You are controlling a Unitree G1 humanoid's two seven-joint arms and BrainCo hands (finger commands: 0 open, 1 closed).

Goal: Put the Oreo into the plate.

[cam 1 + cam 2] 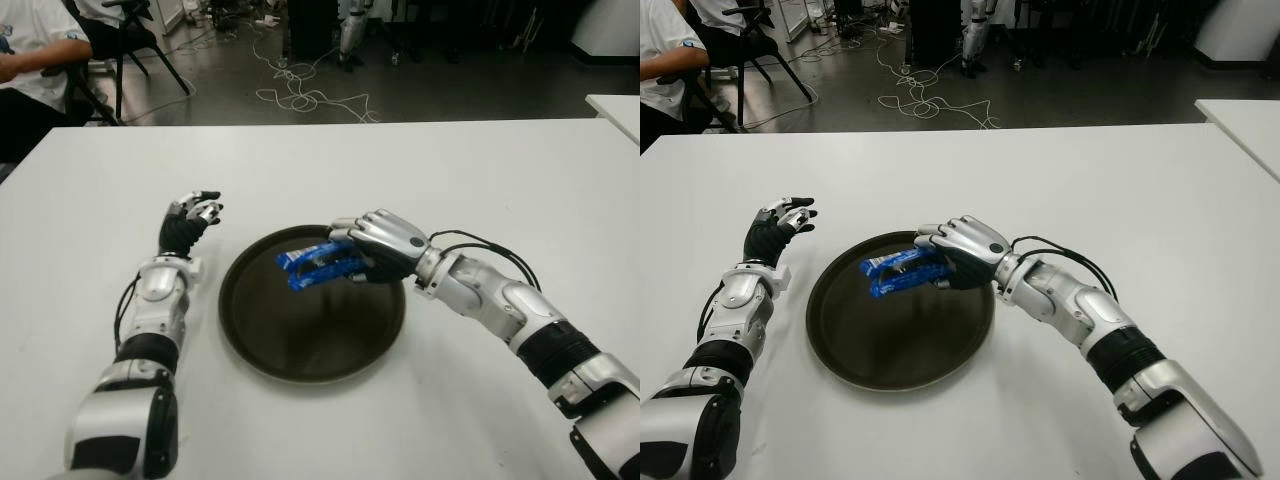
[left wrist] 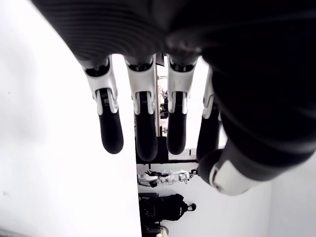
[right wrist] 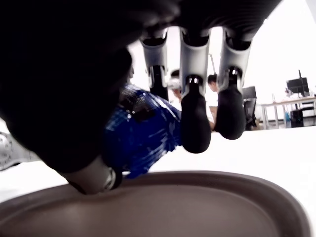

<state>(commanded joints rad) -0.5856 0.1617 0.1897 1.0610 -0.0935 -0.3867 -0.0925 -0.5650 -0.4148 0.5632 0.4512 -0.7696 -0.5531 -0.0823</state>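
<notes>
Eye views: white table (image 1: 480,170) carrying a dark round plate (image 1: 300,355) at centre. Right hand (image 1: 385,245) reaches in from the robot's right and is positioned over the far right part of the plate, its fingers (image 1: 352,232) curled around a blue Oreo packet (image 1: 318,264). The packet lies roughly level, extends leftward out of the hand, and is above the plate's interior; whether it touches the plate cannot be told. Left hand (image 1: 190,222) shows on the table side just left of the plate, apart from the rim, holding nothing. At the far left, beyond the table, a seated person (image 1: 35,55) in a white shirt; loose cables (image 1: 305,95) lie on the floor behind.

Left wrist view: left hand fingers (image 2: 111,131) hang straight and relaxed, slightly spread, with nothing between them.

Right wrist view: right hand fingers (image 3: 195,123) close over the blue packet (image 3: 143,133), thumb below it, with the plate rim (image 3: 207,180) directly beneath.
</notes>
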